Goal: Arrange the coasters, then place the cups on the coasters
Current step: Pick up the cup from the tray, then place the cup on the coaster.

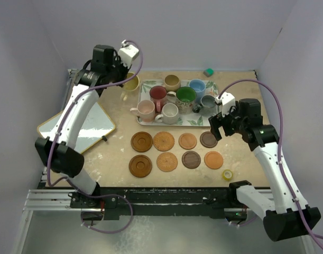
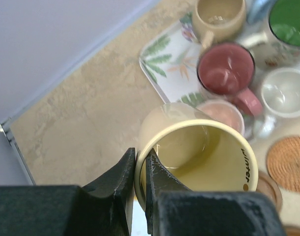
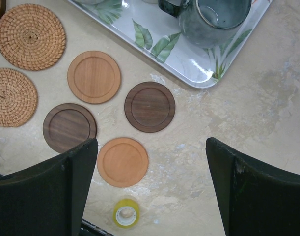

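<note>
— While the top view shows the coasters [image 1: 167, 162] in two rows of four just near of the tray [image 1: 197, 121], where is the yellow cup [image 1: 131, 83]?
— Far left, off the tray, at the left gripper [image 1: 128, 80]. The grip itself is hidden there.
— The left wrist view settles it: fingers [image 2: 121, 182] pinch the rim, one inside and one outside, probably to carry the cup upright.
— In the right wrist view, the right gripper [image 3: 150, 145] gapes wide and empty over the right-hand coasters, likely ready for the grey cup [image 3: 216, 19].
</note>
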